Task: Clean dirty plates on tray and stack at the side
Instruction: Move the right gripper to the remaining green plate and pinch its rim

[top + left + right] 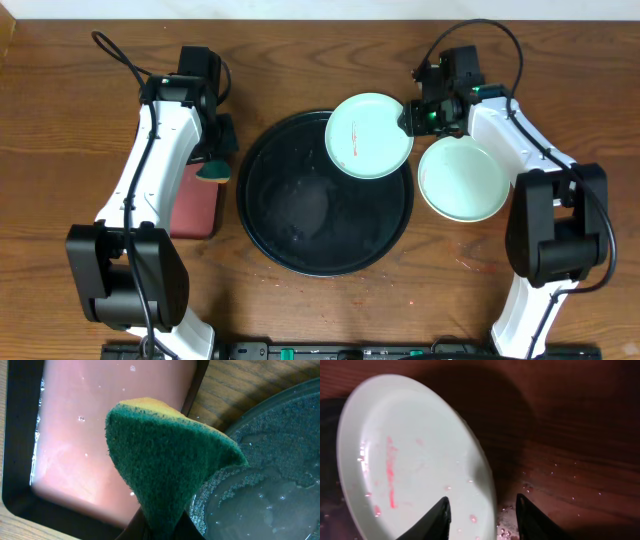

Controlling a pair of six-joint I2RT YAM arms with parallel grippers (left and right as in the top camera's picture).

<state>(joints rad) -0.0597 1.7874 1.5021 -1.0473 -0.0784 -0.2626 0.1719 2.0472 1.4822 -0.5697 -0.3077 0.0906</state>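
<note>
A mint-blue plate [368, 135] with thin red smears lies over the upper right rim of the black round tray [300, 235], jutting past it. In the right wrist view the plate [410, 450] shows its smears. My right gripper [408, 118] is open, and its fingers [482, 515] straddle the plate's right edge, one over the plate and one over the table. Another mint-blue plate [462, 178] lies on the table right of the tray. My left gripper [162, 530] is shut on a green and yellow sponge [165, 460], seen overhead [213, 172] beside the tray's left rim.
A dark-red rectangular tray [195, 205] lies left of the black tray, under the sponge; in the left wrist view [100, 435] it is wet. The black tray's floor [270, 485] holds water and foam. Small red drops dot the wood [540, 485] near the right gripper.
</note>
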